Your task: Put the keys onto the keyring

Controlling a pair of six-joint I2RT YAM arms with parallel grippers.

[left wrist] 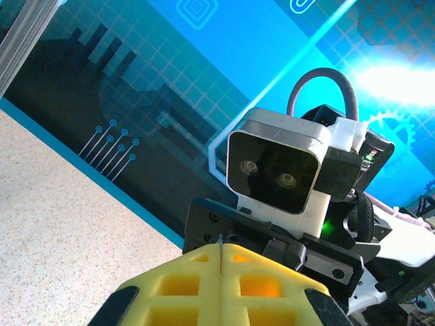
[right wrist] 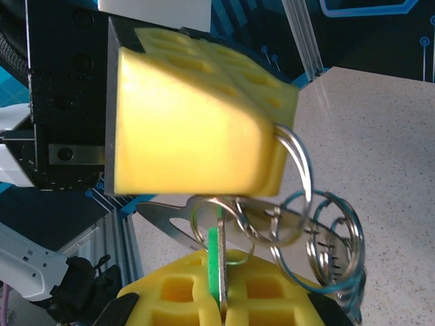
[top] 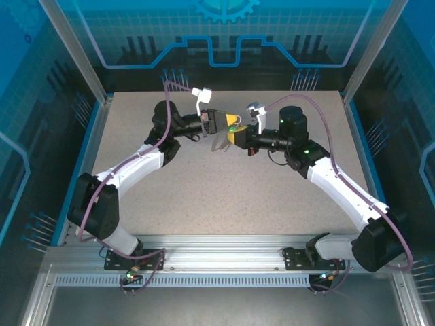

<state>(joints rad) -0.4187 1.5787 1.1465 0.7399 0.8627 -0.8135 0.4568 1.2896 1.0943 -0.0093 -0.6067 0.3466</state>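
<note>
The two grippers meet nose to nose above the middle of the table. My right gripper point(right wrist: 221, 280) is shut on the key point(right wrist: 215, 265), which has a green head and stands edge-on between the yellow fingers. My left gripper point(left wrist: 221, 257) is shut on a thin metal ring of the keyring point(right wrist: 297, 160). From that ring hang several linked silvery rings and a flat metal loop point(right wrist: 166, 219). One thin ring circles the top of the key; I cannot tell whether it is threaded through. From above, the key point(top: 232, 128) shows as a green speck between the grippers, and the keyring point(top: 221, 143) dangles below them.
The speckled table point(top: 204, 197) stretches under both arms, walled by blue panels and aluminium posts point(top: 80, 64). The right wrist's camera housing point(left wrist: 279, 170) sits close in front of the left gripper. A purple cable point(top: 173, 88) loops over the left arm.
</note>
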